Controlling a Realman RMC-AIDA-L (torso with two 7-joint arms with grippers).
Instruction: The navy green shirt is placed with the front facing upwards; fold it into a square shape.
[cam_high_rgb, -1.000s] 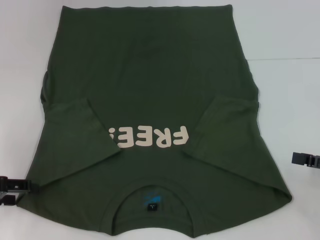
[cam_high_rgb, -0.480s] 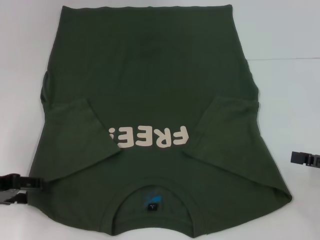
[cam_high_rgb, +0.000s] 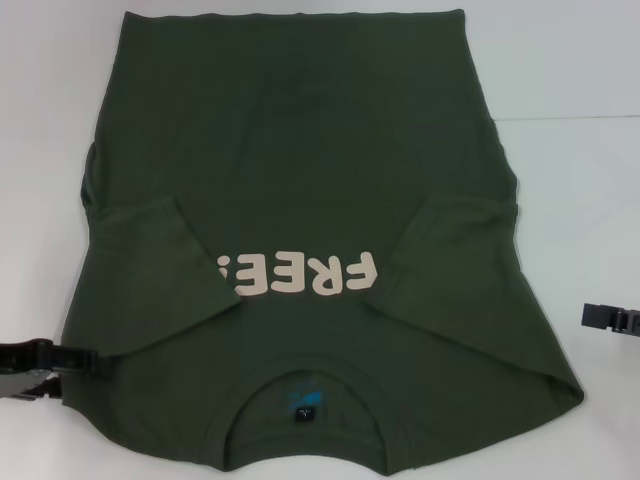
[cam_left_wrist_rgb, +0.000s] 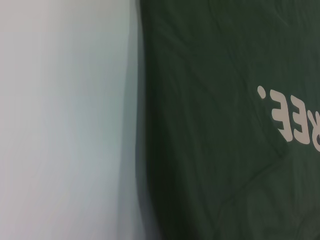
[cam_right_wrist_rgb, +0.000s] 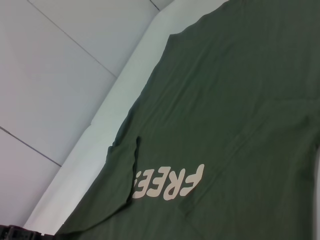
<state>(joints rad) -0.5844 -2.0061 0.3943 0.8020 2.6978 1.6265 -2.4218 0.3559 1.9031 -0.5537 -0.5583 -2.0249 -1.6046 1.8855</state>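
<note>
Table (cam_high_rgb: 580, 60): white surface, seen bare around the garment on all sides.

Navy green shirt (cam_high_rgb: 300, 150): spread flat on the table, front up, neck end toward the robot, hem at far side. Both sleeves are already folded inward onto the body, each covering an end of the print. Cloth lies mostly smooth; slight puckers noted along the L side seam.

"FREE!" print (cam_high_rgb: 298, 275): cream lettering, mid-chest, read upside down from the head view.

Left gripper (cam_high_rgb: 75, 360): located at the shirt's near L shoulder corner, tips touching or just overlapping the cloth edge. Finger state cannot be told; no fingers are shown in the L wrist view, only cloth edge and table.

Right gripper (cam_high_rgb: 612, 318): off the cloth, apart from the R side seam, over bare table. Finger state likewise cannot be told.

Blue label (cam_high_rgb: 300, 400): inside the neckline, between the two grippers, nearer the robot.

Risks, as judged:
- Single layer may be pinched at the L corner; lower layer would be left behind, giving a skewed fold.
- Folded sleeves may be dragged open if the corner is lifted fast.
- R side is not yet engaged; a one-sided lift would twist the shirt and spoil a square result.
- Cloth may be bunched if pushed, not gripped.
</note>
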